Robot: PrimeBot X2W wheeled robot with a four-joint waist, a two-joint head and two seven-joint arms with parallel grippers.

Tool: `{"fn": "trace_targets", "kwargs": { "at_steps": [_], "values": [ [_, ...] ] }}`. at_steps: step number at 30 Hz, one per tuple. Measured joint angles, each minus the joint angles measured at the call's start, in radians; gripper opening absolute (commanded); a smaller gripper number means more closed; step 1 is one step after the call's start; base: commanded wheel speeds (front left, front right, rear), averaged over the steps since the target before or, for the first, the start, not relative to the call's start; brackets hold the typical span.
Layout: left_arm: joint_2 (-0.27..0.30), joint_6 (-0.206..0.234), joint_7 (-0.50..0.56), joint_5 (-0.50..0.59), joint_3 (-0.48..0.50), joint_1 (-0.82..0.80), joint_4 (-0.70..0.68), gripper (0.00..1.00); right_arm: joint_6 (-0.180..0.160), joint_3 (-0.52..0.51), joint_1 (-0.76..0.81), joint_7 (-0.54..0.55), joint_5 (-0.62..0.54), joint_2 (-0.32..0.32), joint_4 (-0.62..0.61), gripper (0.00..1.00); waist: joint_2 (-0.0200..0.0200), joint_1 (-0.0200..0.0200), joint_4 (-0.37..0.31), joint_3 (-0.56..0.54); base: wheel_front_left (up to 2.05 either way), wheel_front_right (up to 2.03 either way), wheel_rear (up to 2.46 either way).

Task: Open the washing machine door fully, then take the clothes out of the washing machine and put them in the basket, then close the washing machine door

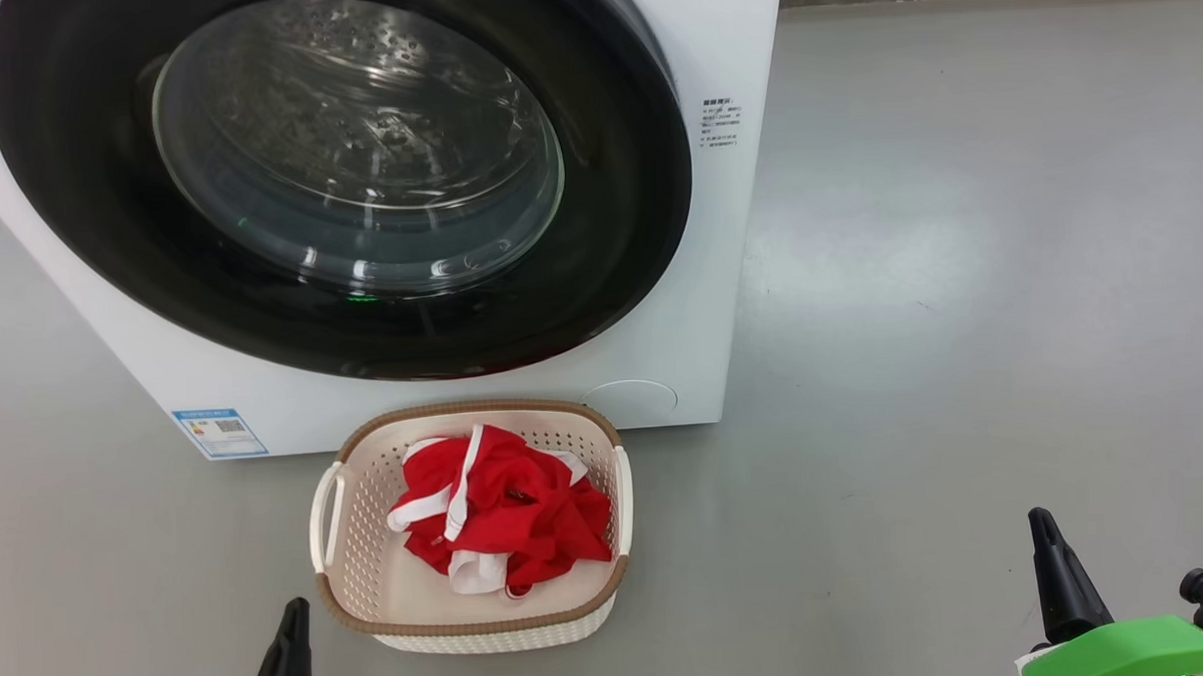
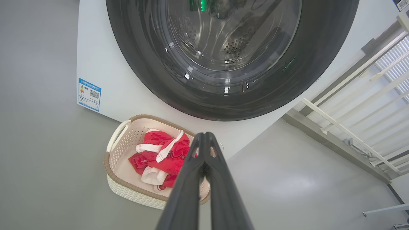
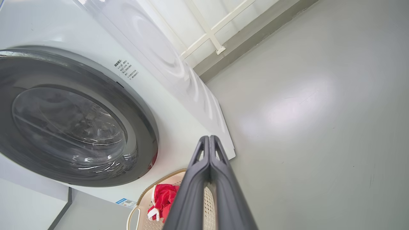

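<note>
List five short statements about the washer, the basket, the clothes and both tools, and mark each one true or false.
1. The washing machine door is closed on the washing machine. True.
2. The clothes lie in the basket. True.
3. The left tool and the right tool are both shut and hold nothing. True.
4. The basket stands on top of the machine. False: it stands on the floor in front of it.
5. The clothes are blue. False: they are red with white trim.
</note>
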Motion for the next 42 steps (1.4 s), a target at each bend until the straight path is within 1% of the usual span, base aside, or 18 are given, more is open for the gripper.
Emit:
{"fn": "trace_targets", "kwargs": {
  "at_steps": [9, 12, 42],
  "values": [
    [-0.007, 0.0, 0.027, -0.1, 0.007, -0.002, 0.0, 0.0, 0.0, -0.002, -0.007, 0.029, 0.083, -0.001, -0.004, 0.0, -0.0001, 0.0, -0.001, -0.004, 0.0, 0.0, 0.0],
    [-0.007, 0.0, 0.03, -0.117, 0.008, -0.008, 0.0, 0.0, 0.0, -0.002, -0.014, 0.035, 0.096, -0.001, -0.005, 0.0, -0.0001, 0.0, -0.001, -0.005, 0.0, 0.0, 0.0],
    [-0.012, 0.0, 0.118, -0.433, 0.026, -0.044, -0.005, 0.0, 0.0, -0.005, -0.046, 0.122, 0.38, -0.006, -0.021, 0.0, -0.0001, 0.0, -0.004, -0.02, 0.0, 0.0, 0.0]
  ]
}}
